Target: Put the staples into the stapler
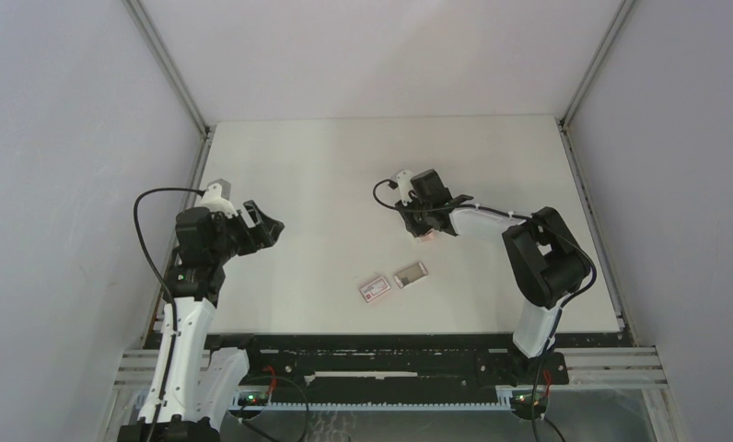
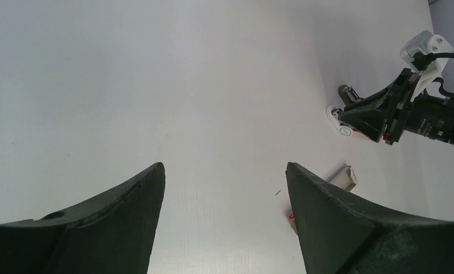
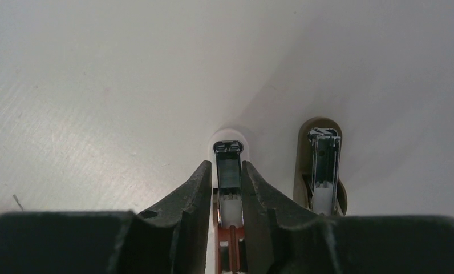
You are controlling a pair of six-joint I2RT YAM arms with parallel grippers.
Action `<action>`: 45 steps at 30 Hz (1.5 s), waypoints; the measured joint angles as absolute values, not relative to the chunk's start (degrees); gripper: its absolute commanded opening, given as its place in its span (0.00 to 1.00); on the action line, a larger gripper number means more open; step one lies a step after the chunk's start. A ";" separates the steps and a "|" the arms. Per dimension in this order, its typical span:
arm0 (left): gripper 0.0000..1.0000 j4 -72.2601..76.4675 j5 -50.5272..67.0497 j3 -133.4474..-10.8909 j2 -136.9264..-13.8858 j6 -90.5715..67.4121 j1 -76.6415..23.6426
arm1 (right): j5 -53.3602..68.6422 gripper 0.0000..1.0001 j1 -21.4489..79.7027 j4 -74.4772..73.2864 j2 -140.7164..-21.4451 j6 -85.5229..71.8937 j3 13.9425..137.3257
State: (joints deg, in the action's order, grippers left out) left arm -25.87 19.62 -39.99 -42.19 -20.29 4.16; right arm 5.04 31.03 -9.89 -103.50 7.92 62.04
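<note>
Opening at the stapler (image 3: 229,165), right fingers (image 3: 196,194) mostly hide it from overhead.

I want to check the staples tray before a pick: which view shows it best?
Top external: the staples tray lies whole and unobstructed beside the red-labelled box. The left wrist view shows only one end, the rest hidden behind the left gripper; the right wrist view misses it.

left arm (image 1: 190,318): white and black, jointed, lower left of the top view, upright, wrist bent toward centre
left gripper (image 1: 265,226): black, two-fingered, jaws wide apart
right arm (image 1: 540,262): white and black, folded, reaching up-left
right gripper (image 3: 226,171): black, tipped downward, jaws narrow
</note>
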 measured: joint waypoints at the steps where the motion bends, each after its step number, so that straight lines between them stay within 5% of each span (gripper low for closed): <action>1: 0.82 -25.87 19.62 -39.99 -42.19 -20.29 4.16 | 5.15 0.29 30.87 -10.24 -103.42 7.90 62.04; 15: 0.80 -25.98 18.00 -39.99 -41.01 -19.84 4.16 | 8.19 0.38 29.78 -12.80 -97.43 6.24 62.04; 24: 0.76 -25.65 13.26 -39.99 -38.76 -18.76 -3.51 | 12.95 0.51 27.09 -10.39 -80.38 -0.82 55.99; 34: 0.78 -22.00 2.85 -39.97 -46.41 -21.41 -32.53 | 5.87 0.48 34.50 -13.37 -69.56 -12.97 46.61; 45: 0.81 -14.33 3.18 -39.92 -49.41 -26.63 -31.16 | -5.45 0.38 46.83 -13.87 -78.15 -25.26 43.77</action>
